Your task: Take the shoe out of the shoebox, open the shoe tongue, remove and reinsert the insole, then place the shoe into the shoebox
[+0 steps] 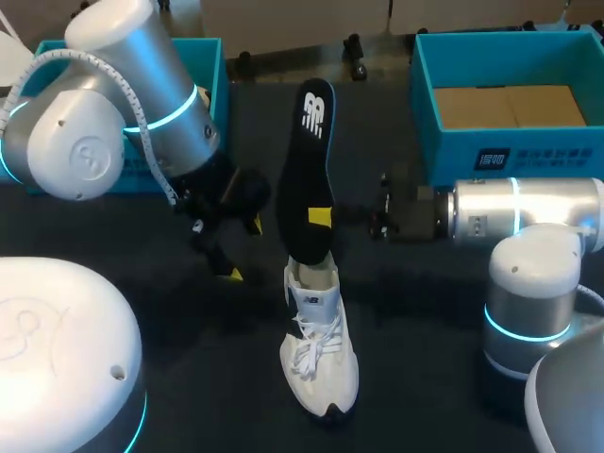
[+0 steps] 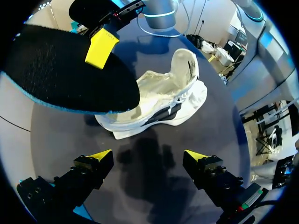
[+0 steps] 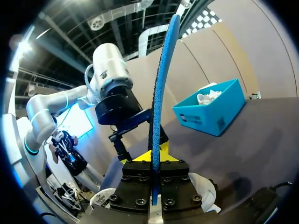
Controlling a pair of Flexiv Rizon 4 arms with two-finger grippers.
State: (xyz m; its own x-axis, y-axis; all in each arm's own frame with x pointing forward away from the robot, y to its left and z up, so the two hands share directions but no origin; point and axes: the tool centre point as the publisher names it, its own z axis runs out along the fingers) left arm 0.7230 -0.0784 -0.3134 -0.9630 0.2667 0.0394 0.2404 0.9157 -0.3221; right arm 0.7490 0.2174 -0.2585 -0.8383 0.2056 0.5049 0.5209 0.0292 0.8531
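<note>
The right gripper (image 1: pixel 323 219) clamps the black insole (image 1: pixel 307 160) edge-on, holding it upright with its lower end at the collar of the white sneaker (image 1: pixel 321 368). The sneaker stands on the table (image 1: pixel 425 311) at 6 o'clock; the teal shoebox (image 1: pixel 423 94) sits at 1 o'clock. The left gripper (image 1: pixel 244 249) hangs released, its 2 fingers empty, at 10 o'clock of the sneaker. To seat the insole well, I judge the left should steady the heel while the right tilts the insole forward and slides it in.
</note>
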